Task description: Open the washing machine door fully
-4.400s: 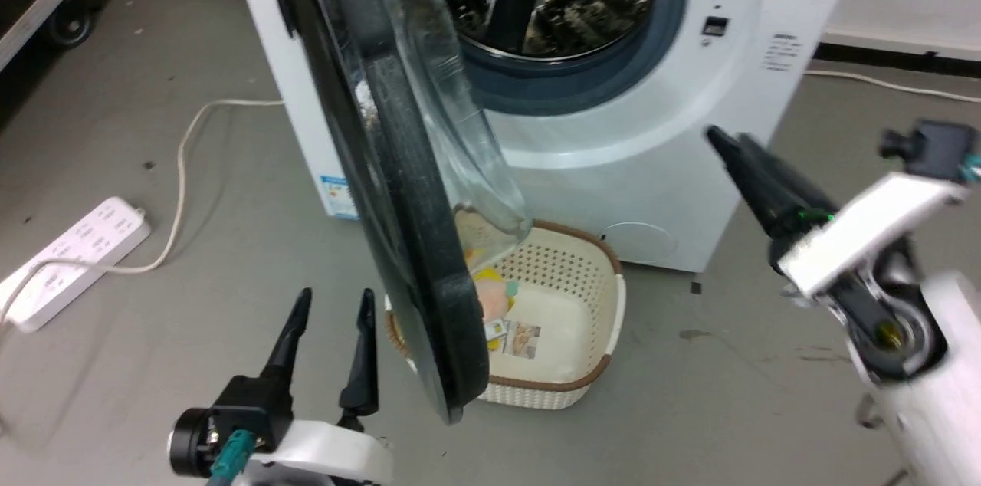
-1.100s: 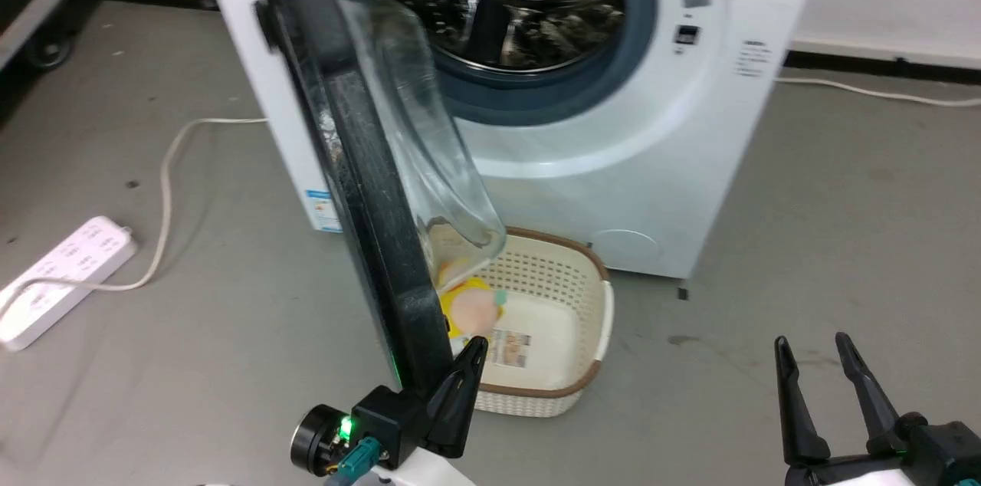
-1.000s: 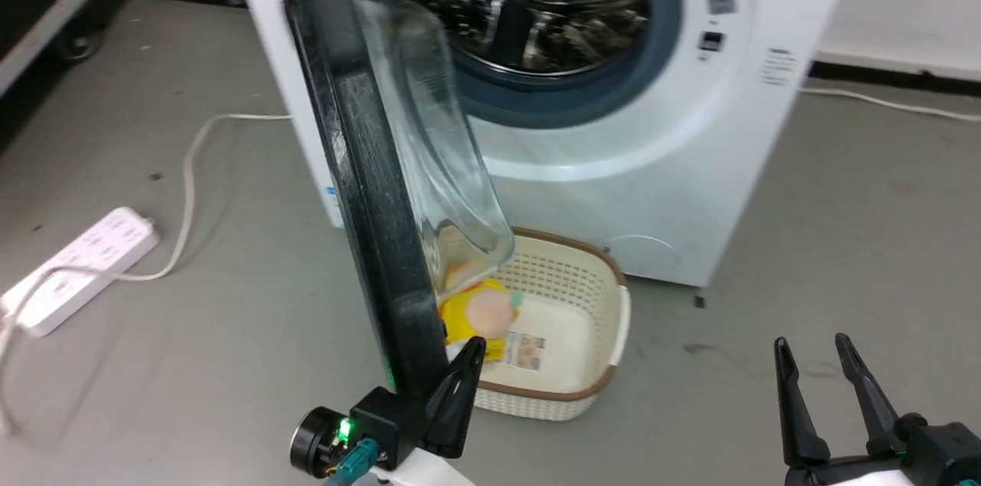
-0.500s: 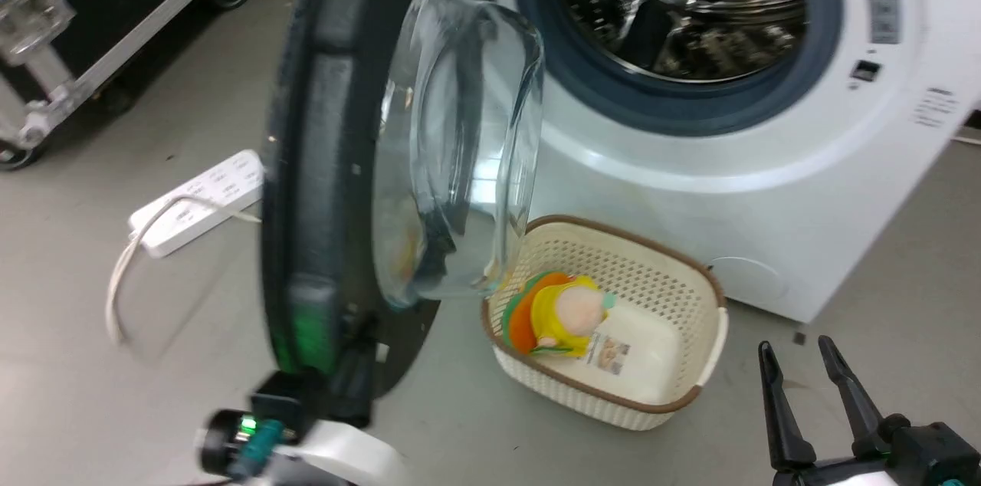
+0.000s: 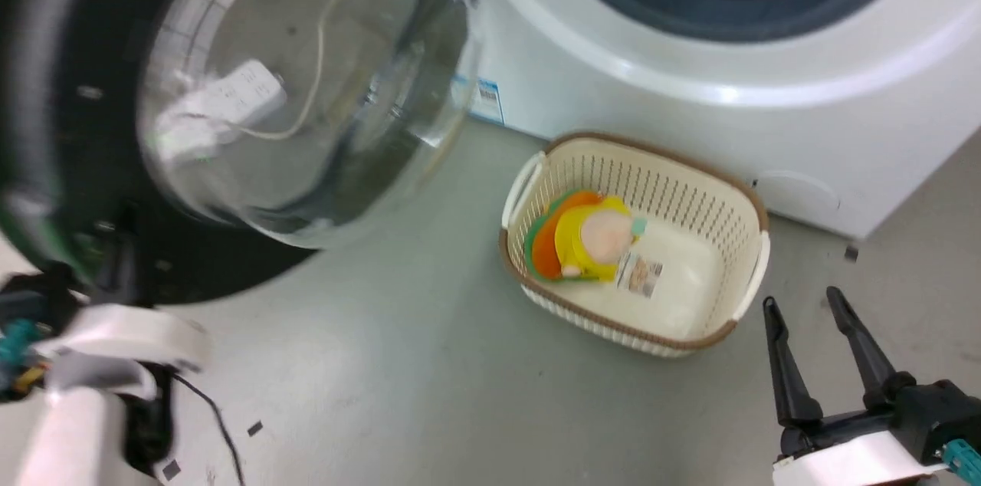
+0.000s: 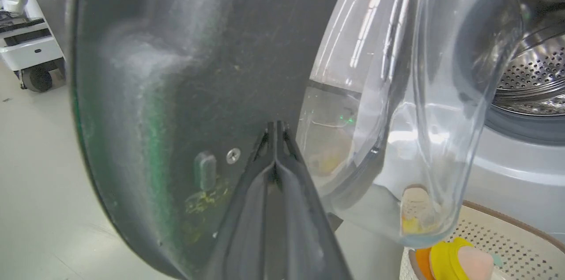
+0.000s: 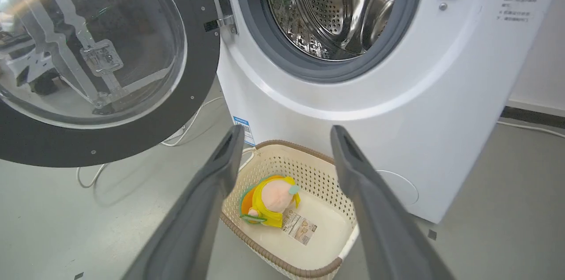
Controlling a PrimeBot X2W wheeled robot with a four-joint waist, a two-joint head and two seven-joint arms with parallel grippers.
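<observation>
The washing machine door [image 5: 306, 87], a black ring with a bulging glass bowl, stands swung out at the upper left, its inner side towards me. In the right wrist view the door [image 7: 132, 138] hangs on its metal hinge [image 7: 218, 1] left of the open drum of the washing machine [image 7: 397, 94]. My left gripper [image 6: 276, 127] is shut, its tips against the door's [image 6: 176, 72] black inner face beside the glass. My left forearm [image 5: 115, 340] sits below the door, blurred. My right gripper [image 5: 801, 297] is open and empty at the lower right, apart from the washing machine [image 5: 651, 110].
A cream perforated basket [image 5: 747, 294] holding a yellow and orange plush toy [image 5: 590, 237] stands on the floor before the machine. A white power strip [image 5: 230, 99] with its cable shows through the door glass. A wheeled white cart [image 6: 26, 50] stands further left.
The door has swung wider, from nearly edge-on to its inner face towards me, with my shut left gripper moving left with it. The head camera has turned too. The right gripper stays open.
</observation>
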